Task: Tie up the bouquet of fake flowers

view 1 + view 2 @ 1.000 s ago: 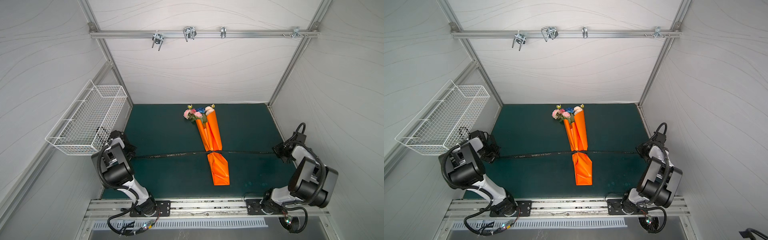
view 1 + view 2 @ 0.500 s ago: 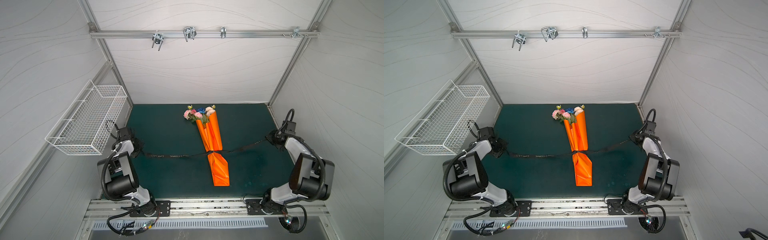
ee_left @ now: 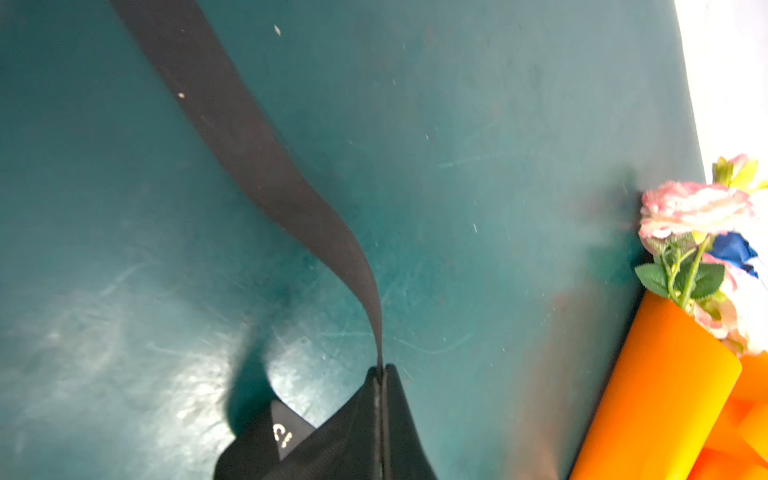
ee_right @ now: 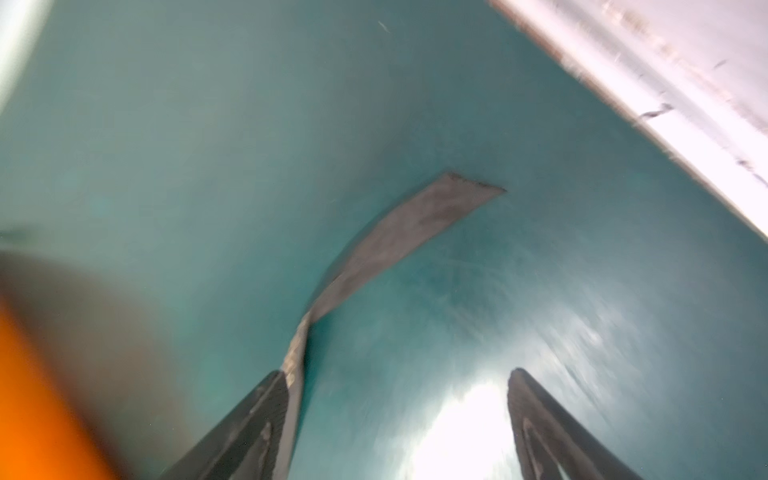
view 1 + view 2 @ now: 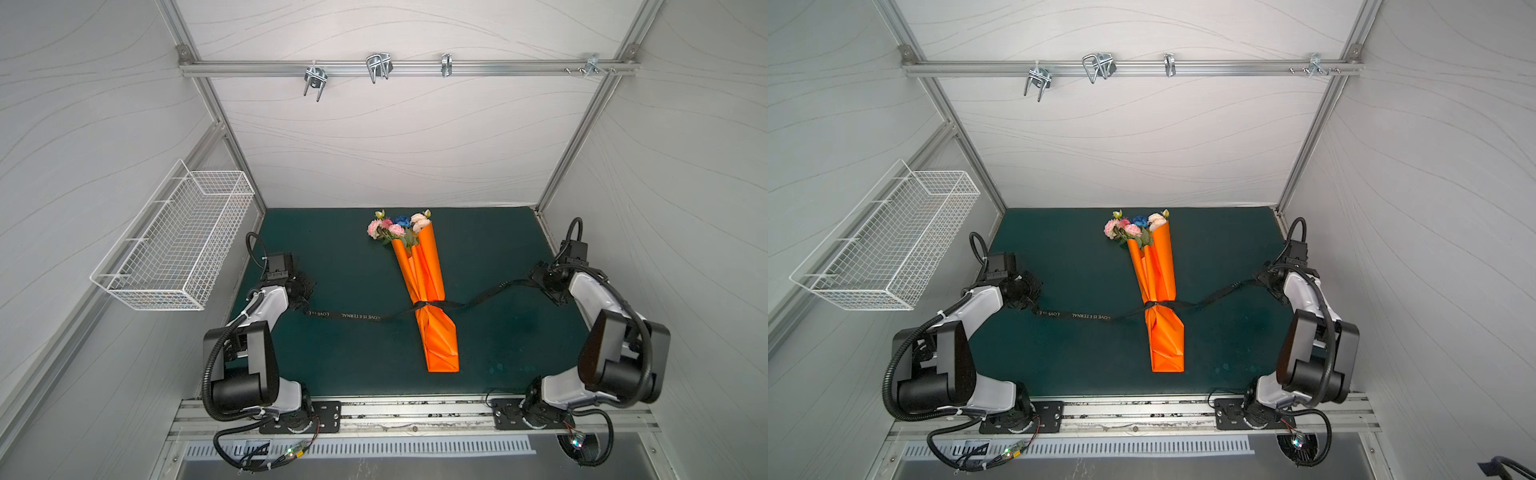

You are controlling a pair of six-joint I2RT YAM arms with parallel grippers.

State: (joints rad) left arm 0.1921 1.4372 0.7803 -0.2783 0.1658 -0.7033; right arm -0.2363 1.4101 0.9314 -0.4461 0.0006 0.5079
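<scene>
Progress: the bouquet (image 5: 397, 227) is lying at the centre of both top views, with its blossoms pointing toward the top of the frame and its stems sitting inside the orange wrap (image 5: 424, 270). The ribbon (image 5: 353, 316) is circling the wrap's waist and crossing itself in a knot (image 5: 428, 306); the paper is pinching in there, so the knot is judged to be snug. Two tails are running out toward the left and right of the frame, the right one lying in a loose wave.

The left gripper (image 3: 382, 368) is clamping its tail, jaws pressed fully together on the ribbon; the right gripper (image 4: 395, 374) is standing with jaws wide apart, its tail resting against one finger (image 4: 257, 424) but not pinched.

Judgement: one knot is looking complete; whether a second knot or a bow is needed cannot be told.

Surface and room: the mat (image 5: 332, 249) is dark green, showing scuffs and glare in the wrist views. White walls (image 5: 415, 158) are enclosing it on three sides; a wire basket (image 5: 166, 257) is hanging at the left of the frame; a rail (image 5: 498, 66) carrying hooks (image 5: 377, 68) is spanning the top.
</scene>
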